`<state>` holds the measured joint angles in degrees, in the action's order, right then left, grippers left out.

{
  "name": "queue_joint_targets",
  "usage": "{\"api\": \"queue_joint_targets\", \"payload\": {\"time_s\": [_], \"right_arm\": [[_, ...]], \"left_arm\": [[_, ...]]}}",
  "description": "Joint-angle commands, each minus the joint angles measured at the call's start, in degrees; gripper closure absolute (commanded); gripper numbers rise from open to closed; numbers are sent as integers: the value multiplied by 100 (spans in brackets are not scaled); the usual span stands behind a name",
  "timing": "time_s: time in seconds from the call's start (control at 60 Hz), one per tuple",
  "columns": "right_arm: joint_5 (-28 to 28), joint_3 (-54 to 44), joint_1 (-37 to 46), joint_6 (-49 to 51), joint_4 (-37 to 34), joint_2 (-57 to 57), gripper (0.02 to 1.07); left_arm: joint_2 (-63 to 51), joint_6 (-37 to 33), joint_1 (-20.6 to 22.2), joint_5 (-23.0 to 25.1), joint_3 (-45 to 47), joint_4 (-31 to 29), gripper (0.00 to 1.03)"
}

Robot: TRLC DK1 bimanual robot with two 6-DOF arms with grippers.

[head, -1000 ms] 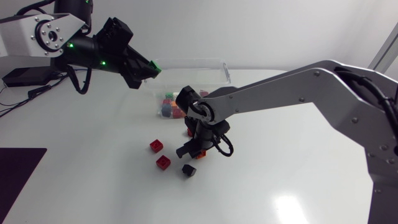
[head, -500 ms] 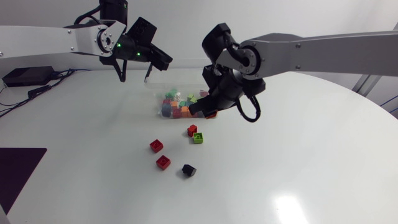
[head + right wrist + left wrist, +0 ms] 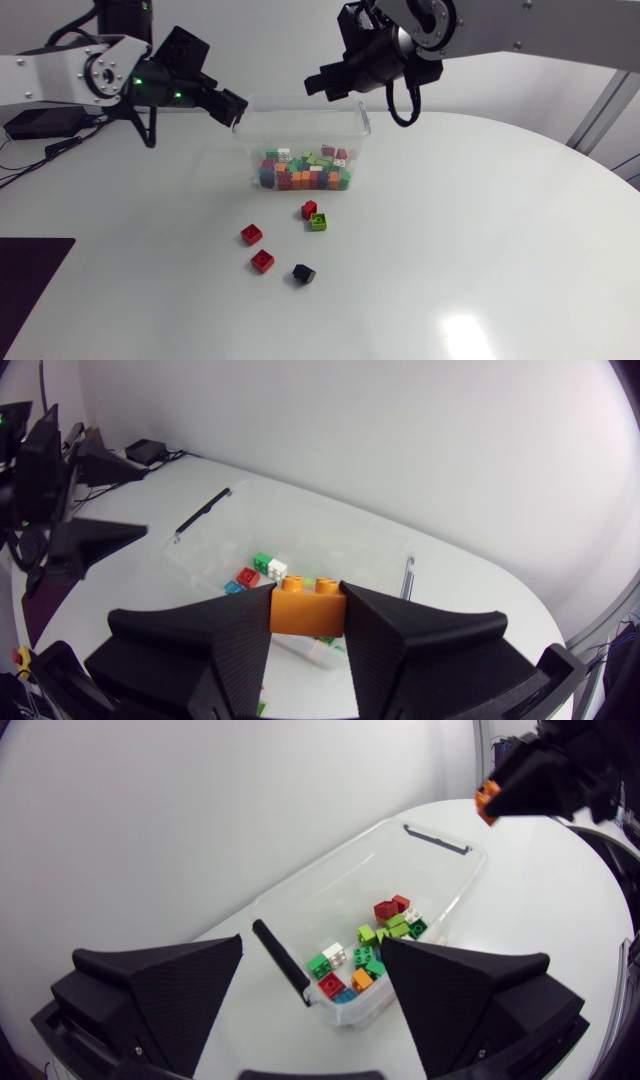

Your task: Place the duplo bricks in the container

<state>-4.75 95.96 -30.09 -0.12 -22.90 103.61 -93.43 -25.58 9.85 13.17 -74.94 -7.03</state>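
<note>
Our right gripper (image 3: 320, 85) pinches an orange brick (image 3: 308, 609) above the table's (image 3: 480, 250) far edge — left gripper (image 3: 233, 108) gapes wide by the container (image 3: 362, 122).

Clear container (image 3: 300, 103) holding mixed bricks (image 3: 305, 172); five loose bricks (image 3: 252, 234) at its 6 o'clock; orange brick (image 3: 308, 606) gripped by right pincer (image 3: 308, 612).

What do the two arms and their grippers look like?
Left arm and right arm: silver-grey links, black joints. Left gripper and right gripper: matte black, two broad wedges each. Green lights on the left wrist; a black cable loops at the right.
</note>
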Motion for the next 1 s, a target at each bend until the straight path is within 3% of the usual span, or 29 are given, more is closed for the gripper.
{"api": "queue_joint_targets", "payload": {"time_s": [0.0,0.2,0.367,0.417,0.5,0.533,0.7,0.983], "right_arm": [[-61,177,152,126,242,467,65],[-26,573,328,232,690,1108,65],[-43,1302,302,232,620,1820,62],[-78,1583,258,223,444,2023,47],[-210,1821,187,223,259,2146,12],[-245,1847,161,223,198,2146,7],[-245,1434,108,179,-75,1645,7],[-228,-675,-208,223,-180,-148,7]], "left_arm": [[387,-272,-71,81,480,-247,6],[914,-773,-141,265,1271,-1064,6],[721,-1168,123,265,1763,-1459,6],[492,-1195,228,248,1816,-1512,6],[176,-1177,395,230,1851,-1574,6],[114,-1177,448,204,1869,-1574,6],[-527,-975,738,-78,1719,-1556,7],[-1187,-676,835,-333,1456,-1565,14]]}}
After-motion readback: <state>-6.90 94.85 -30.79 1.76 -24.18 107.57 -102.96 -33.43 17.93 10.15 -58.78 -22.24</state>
